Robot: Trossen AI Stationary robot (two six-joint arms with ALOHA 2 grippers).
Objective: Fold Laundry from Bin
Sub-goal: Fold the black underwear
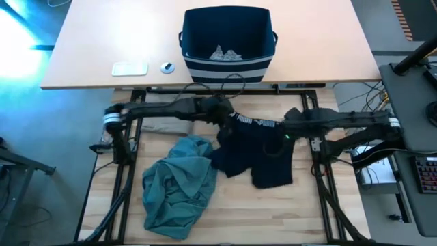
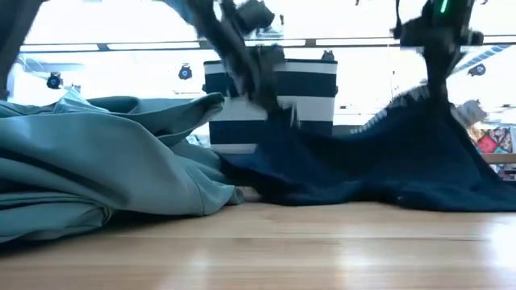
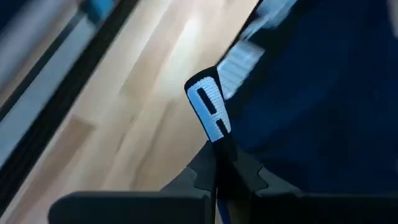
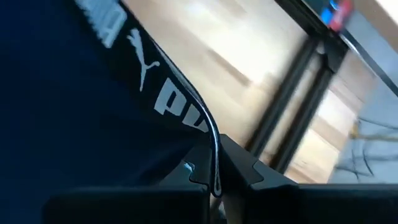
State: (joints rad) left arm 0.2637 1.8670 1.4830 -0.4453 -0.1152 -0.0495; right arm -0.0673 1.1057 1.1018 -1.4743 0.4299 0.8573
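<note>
— So, what are you seeing on your end?

— I'm looking down at the navy garment [image 1: 256,154], the one with white lettering on its waistband. Both arms are holding it up by that band. My left end effector [image 1: 225,117] is clenching one end of the waistband; through its wrist camera I'm seeing the fingers [image 3: 245,177] pinching the white-lettered edge tight. My right end effector [image 1: 295,117] is gripping the other end, jaws closed on the band beside the lettering.

— Is the cloth hanging free?

— Only partly. At worktop height I'm seeing it draping down from both grips, with its lower part resting on the wooden worktop [image 1: 273,212].

— And the rest of the laundry?

— The teal-green garment [image 1: 179,186] is lying crumpled on the worktop, just beside the navy one, on my left arm's side. A beige piece [image 1: 164,126] is lying under the left arm. The striped bin [image 1: 227,42] is sitting on the far tabletop, well apart from the arms, with small grey pieces [image 1: 225,53] lying inside it.

— Anything else up there?

— A small white flat device [image 1: 130,68] and a little round object [image 1: 167,67] are sitting near the bin.
</note>
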